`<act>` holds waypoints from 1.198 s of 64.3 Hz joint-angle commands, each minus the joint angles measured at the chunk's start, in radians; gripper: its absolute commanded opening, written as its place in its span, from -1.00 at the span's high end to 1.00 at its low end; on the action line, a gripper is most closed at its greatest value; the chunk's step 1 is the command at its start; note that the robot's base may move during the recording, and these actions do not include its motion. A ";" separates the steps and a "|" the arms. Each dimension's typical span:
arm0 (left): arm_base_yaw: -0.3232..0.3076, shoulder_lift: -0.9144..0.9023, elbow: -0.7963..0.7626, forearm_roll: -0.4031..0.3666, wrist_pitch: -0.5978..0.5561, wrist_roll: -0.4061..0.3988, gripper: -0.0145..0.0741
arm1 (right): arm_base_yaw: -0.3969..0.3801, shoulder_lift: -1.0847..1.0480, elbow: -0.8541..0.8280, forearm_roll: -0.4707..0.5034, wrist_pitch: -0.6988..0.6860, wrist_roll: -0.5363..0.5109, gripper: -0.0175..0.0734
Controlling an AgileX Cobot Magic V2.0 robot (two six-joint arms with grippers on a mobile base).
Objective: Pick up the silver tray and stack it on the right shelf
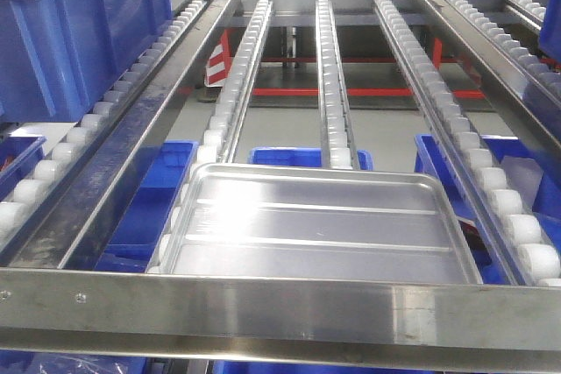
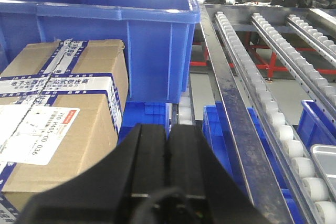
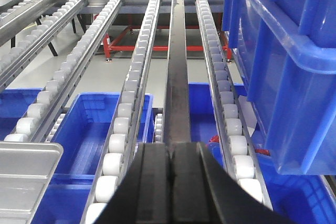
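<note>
While I watch the front camera, the silver tray [image 1: 320,225] lies flat on the roller tracks of the shelf [image 1: 280,308], its near edge tucked right behind the broad stainless front bar. I can see its two raised ridges running across the base, with a bright glare on the left part. White rollers carry it on the left and in the middle; the roller line on its right runs just beside its right rim. Whether this rack is the right shelf, I cannot tell from here.

On my left wrist camera, the left hand [image 2: 168,161] shows its two black fingers pressed together, nothing between them. Ahead of it sit a taped cardboard box [image 2: 58,114] and a big blue bin [image 2: 105,30], and a corner of the tray peeks in at the lower right [image 2: 324,163].

On my right wrist camera, the right hand [image 3: 170,174] is likewise closed up, fingers meeting, empty. It hangs over the roller tracks, with blue crates [image 3: 89,129] on the level below and a blue bin wall [image 3: 283,61] to its right. The tray's corner shows at lower left [image 3: 23,177], well apart from that hand.
</note>
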 commanded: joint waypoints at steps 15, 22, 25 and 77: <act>-0.007 -0.010 0.006 -0.056 -0.225 -0.004 0.88 | -0.005 -0.018 -0.007 -0.001 -0.240 -0.008 0.49; -0.007 0.001 -0.100 -0.047 -0.168 0.000 0.88 | -0.005 -0.018 -0.096 0.000 -0.235 0.005 0.49; -0.007 0.018 -0.167 -0.018 -0.098 0.002 0.88 | -0.005 -0.011 -0.153 0.000 -0.202 0.005 0.49; -0.150 0.812 -0.741 -0.138 0.400 0.002 -0.14 | 0.090 0.481 -0.482 0.000 -0.056 0.006 -0.23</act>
